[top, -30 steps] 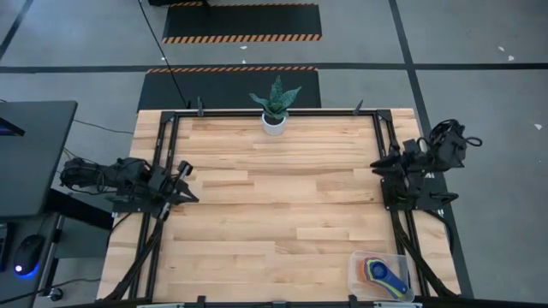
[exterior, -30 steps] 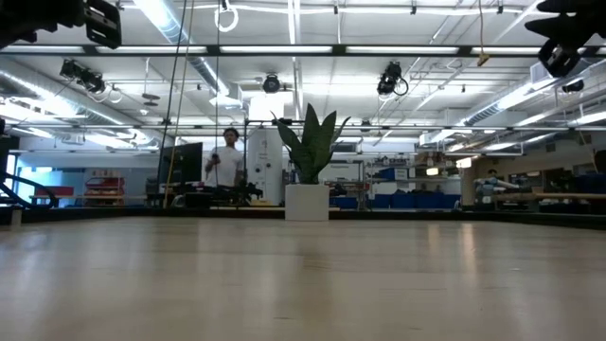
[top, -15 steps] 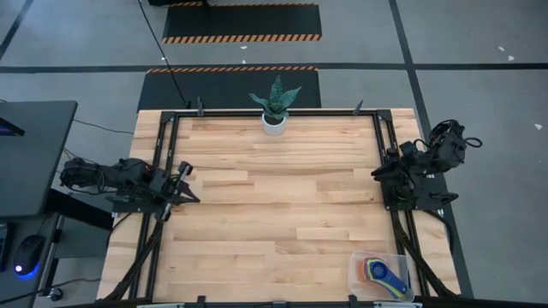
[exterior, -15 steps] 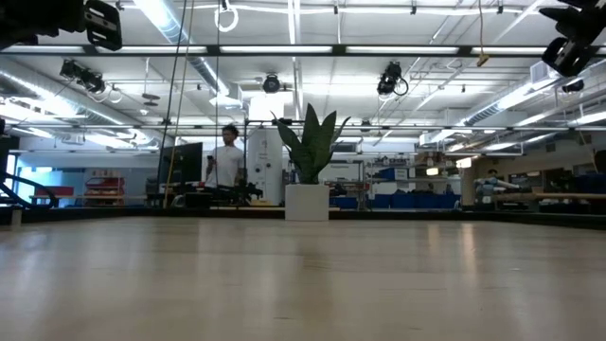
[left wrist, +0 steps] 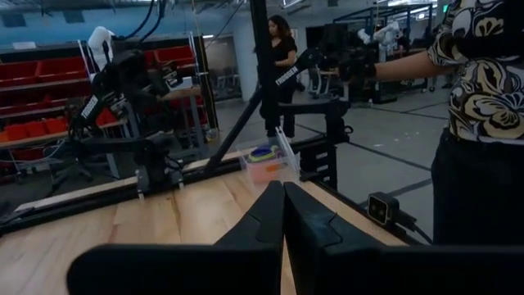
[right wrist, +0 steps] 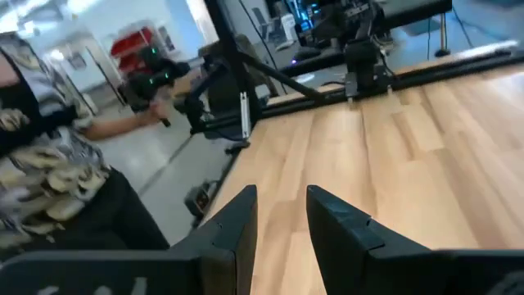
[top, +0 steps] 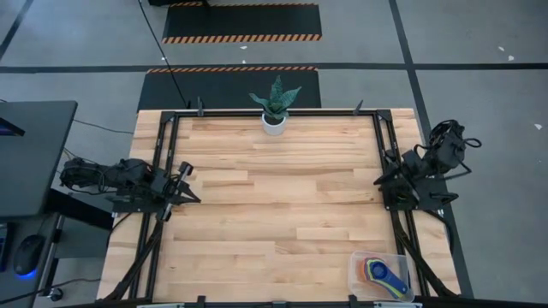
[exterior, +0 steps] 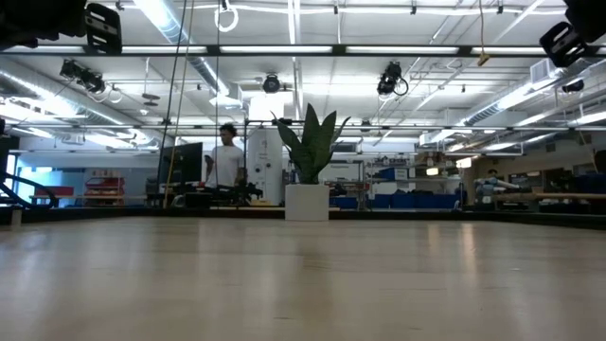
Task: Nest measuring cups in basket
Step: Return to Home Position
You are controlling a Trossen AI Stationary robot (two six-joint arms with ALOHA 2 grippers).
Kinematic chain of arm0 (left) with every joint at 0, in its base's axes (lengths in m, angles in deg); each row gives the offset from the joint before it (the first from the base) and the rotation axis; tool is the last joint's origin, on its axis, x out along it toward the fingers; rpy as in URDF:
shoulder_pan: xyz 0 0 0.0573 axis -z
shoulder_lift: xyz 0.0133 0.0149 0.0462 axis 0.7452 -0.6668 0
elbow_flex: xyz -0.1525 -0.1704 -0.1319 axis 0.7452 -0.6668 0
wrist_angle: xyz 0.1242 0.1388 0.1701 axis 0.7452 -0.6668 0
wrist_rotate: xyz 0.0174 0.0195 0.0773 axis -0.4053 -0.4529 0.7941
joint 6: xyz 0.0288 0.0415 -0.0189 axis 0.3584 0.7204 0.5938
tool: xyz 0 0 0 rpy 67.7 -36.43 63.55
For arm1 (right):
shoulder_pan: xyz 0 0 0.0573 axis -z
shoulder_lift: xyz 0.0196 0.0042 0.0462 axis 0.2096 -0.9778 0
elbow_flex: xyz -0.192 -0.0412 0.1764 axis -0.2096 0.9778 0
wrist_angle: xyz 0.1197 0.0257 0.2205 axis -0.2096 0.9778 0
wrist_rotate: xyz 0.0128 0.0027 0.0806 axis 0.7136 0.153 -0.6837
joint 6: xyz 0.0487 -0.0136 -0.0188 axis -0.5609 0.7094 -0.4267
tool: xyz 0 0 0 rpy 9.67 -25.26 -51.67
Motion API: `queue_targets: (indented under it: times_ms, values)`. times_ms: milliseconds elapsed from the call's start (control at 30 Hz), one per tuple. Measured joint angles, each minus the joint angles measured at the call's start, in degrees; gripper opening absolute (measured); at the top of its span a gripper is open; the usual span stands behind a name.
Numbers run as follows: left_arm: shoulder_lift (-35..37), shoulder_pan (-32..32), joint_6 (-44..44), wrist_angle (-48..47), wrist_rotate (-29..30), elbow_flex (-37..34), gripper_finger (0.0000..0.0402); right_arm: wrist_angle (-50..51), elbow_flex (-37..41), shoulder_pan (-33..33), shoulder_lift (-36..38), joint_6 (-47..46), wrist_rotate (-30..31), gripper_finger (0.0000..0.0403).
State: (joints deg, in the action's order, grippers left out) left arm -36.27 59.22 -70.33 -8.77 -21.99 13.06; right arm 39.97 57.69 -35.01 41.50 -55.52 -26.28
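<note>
Basket holding cups lies nearer right gripper, fingers slightly spread; left gripper fingers pressed together; both well apart.

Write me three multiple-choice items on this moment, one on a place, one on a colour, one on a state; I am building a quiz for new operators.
1. Where does the basket stand?
A. In a corner of the table, on the right arm's side.
B. On the floor.
C. At the table's middle.

2. Which colour tops the nested measuring cups?
A. White.
B. Blue.
C. Pink.

3. How is the right gripper?
A. Shut on a cup.
B. Shut on the basket's rim.
C. Open, holding nothing.

Answers:
1 A: the high view shows it in that corner.
2 B: blue lies uppermost in the stack.
3 C: the right wrist view shows a gap between its fingers with nothing in it; the left gripper, at the opposite edge, is shut.
</note>
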Motion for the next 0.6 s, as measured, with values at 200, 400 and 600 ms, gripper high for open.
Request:
queue_targets:
  times_ms: [200,400,600]
  values:
    - [0.01,0.00,-0.04,-1.39,0.00,0.00,0.0013,-2.91,2.05,0.00,0.00,2.17,-3.05,0.0114]
    - [-0.01,0.00,-0.04,-1.37,0.00,0.00,0.0013,-11.60,7.23,0.00,0.00,4.23,-6.32,0.0114]
    - [0.00,0.00,0.02,-1.17,-0.02,0.00,0.0013,-21.92,14.39,0.00,-0.04,6.33,-7.90,0.0114]
